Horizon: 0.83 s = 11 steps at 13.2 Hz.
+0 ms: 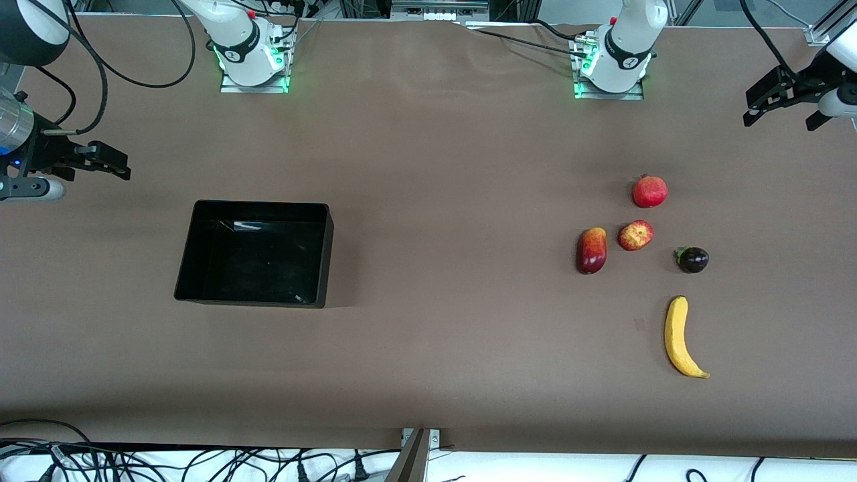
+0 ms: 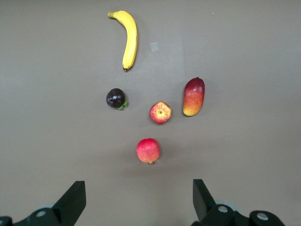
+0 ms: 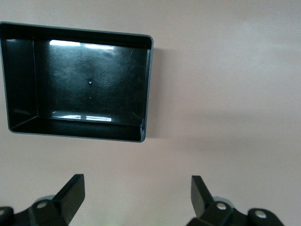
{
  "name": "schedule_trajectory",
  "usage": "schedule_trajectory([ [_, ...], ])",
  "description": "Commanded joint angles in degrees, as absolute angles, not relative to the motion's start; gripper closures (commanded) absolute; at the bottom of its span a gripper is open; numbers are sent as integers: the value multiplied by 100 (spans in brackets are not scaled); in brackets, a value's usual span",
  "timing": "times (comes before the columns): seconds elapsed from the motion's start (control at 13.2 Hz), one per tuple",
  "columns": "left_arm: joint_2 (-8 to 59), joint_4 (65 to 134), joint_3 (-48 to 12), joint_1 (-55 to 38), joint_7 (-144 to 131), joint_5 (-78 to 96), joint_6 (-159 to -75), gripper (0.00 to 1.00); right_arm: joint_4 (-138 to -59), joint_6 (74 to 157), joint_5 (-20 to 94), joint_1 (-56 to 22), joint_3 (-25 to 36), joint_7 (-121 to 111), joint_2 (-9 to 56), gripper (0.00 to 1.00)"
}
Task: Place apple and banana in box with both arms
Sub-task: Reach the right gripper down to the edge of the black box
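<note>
The apple (image 1: 635,235), red mottled with pale yellow, lies on the table toward the left arm's end, among other fruits; it also shows in the left wrist view (image 2: 160,112). The yellow banana (image 1: 679,336) lies nearer the front camera than the apple, and also shows in the left wrist view (image 2: 129,40). The black box (image 1: 329,254) stands empty toward the right arm's end and fills much of the right wrist view (image 3: 146,89). My left gripper (image 1: 780,110) (image 2: 138,202) is open and empty, up in the air past the fruits at its end of the table. My right gripper (image 1: 120,166) (image 3: 138,197) is open and empty, up in the air beside the box.
A uniformly red pomegranate (image 1: 649,191) (image 2: 148,150) lies farther from the front camera than the apple. A dark red and orange mango (image 1: 592,250) (image 2: 194,96) lies beside the apple. A small dark purple fruit (image 1: 692,260) (image 2: 115,98) lies between apple and banana.
</note>
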<state>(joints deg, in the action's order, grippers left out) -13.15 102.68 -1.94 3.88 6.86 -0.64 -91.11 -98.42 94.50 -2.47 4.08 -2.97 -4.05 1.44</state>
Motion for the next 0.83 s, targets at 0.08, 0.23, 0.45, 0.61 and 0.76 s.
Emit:
schedule_trajectory([
  [0.08,-1274,10099,-184,404,791,-53,-8956,0,-9747,9299,-299,308,-308,-44,141,0],
  [0.23,-1266,10099,-176,404,791,-53,-8956,0,-9738,9299,-351,299,-307,-53,167,0],
  [0.45,-1274,10081,-246,404,782,-53,-8965,0,-9721,9281,-282,308,-299,-80,193,0],
  [0.61,-1266,10081,-281,396,747,-53,-8965,0,-9677,9343,-308,325,-281,-88,543,0],
  [0.76,-1266,10081,-264,396,747,-53,-8974,0,-9694,9360,-281,360,-264,-54,947,0],
])
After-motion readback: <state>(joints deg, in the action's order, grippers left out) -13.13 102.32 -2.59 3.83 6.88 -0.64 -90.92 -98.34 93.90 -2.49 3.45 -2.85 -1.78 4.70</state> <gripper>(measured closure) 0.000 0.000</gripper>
